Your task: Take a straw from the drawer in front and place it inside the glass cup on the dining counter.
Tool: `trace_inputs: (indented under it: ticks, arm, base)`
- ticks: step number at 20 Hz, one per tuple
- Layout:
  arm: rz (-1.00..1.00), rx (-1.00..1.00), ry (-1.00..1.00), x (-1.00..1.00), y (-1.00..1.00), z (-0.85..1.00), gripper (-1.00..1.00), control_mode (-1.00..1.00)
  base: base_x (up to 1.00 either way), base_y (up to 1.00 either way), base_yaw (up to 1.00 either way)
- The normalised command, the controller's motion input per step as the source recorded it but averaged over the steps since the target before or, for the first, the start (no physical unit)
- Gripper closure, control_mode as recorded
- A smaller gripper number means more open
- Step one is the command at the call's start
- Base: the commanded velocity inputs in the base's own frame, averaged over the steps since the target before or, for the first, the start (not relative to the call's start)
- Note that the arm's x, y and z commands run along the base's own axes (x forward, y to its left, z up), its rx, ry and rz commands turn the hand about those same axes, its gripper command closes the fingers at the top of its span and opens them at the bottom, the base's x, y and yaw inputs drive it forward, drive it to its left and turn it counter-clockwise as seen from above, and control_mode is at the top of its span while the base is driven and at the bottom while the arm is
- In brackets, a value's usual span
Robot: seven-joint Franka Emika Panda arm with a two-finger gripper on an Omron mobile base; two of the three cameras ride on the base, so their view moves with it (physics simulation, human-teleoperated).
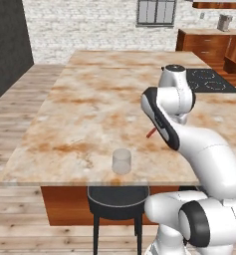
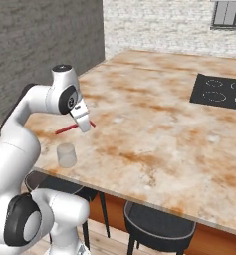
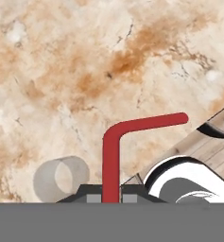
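My gripper (image 2: 86,125) is shut on the red straw (image 2: 65,129) and holds it above the dining counter (image 2: 154,124). In the hand view the straw (image 3: 111,156) rises from between the fingertips of the gripper (image 3: 111,197) and bends off to the right. The glass cup (image 2: 66,155) stands upright near the counter's front edge, just below and in front of the gripper. It appears at the lower left of the hand view, the cup (image 3: 61,179) lying left of the straw. From the left base, the straw's tip (image 1: 151,133) pokes out beside the arm, right of the cup (image 1: 122,162). The drawer is out of view.
A black cooktop (image 1: 209,79) is set into the counter's far right side. Dark round stools (image 1: 117,201) (image 2: 159,224) stand under the front edge of the counter (image 1: 89,109). Wood flooring surrounds the island, and a brick wall lies behind.
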Motion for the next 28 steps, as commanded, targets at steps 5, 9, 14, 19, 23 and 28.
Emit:
trace_inputs:
  ticks: [5, 9, 14, 19, 23, 28]
  arm:
    - [0.02, 0.0, -0.02, 0.34, 0.14, -0.04, 1.0, -1.0]
    - [0.0, -0.02, -0.1, 0.34, 0.06, -0.06, 1.0, -1.0]
    - [0.0, -0.07, -0.18, 0.3, 0.03, -0.09, 1.0, -1.0]
    - [0.0, -0.11, -0.21, 0.21, 0.04, -0.14, 1.0, -1.0]
    - [0.0, -0.1, -0.16, 0.21, 0.13, -0.13, 1.0, -1.0]
    - [0.0, -0.07, -0.05, 0.2, 0.15, -0.02, 1.0, -1.0]
  base:
    - [0.0, 0.0, 0.0]
    - [0.0, 0.0, 0.0]
    - [0.0, 0.0, 0.0]
    - [0.0, 0.0, 0.0]
    - [0.0, 0.0, 0.0]
    - [0.0, 0.0, 0.0]
